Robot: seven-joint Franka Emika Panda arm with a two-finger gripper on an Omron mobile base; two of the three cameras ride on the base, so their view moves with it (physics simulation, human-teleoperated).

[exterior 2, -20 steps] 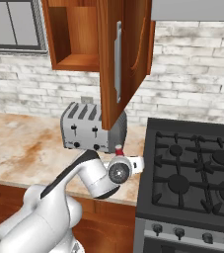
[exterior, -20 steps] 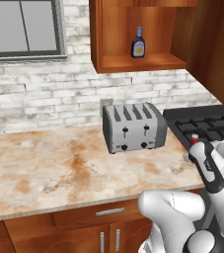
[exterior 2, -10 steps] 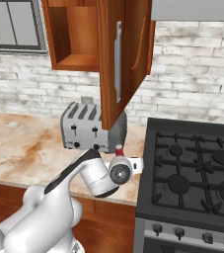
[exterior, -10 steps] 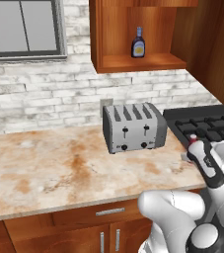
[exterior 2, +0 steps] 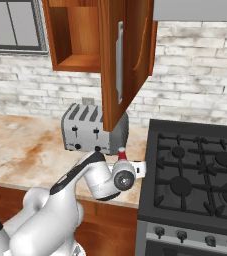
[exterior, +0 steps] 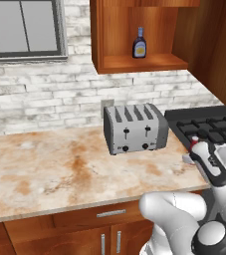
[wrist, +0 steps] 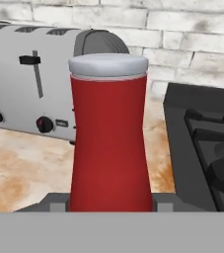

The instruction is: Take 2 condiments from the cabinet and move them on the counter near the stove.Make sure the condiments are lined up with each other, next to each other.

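Left of the toaster (exterior: 136, 128), a boxy brushed-metal four-slot block, the mottled marble-look counter (exterior: 55, 167) lies glossy and hard. Up and to its right, in the reddish wooden cabinet (exterior: 115, 35), stands the dark bottle (exterior: 139, 43), waisted, yellow-labelled, upright on the shelf. Right of the toaster, between it and the black cast-iron stove (exterior 2: 195, 170), the gripper (wrist: 111, 203) is clamped low around the red bottle (wrist: 109, 148), which is upright with a white cap. It looks light, rigid and smooth, probably slippery; the narrower waist seems the surest hold.
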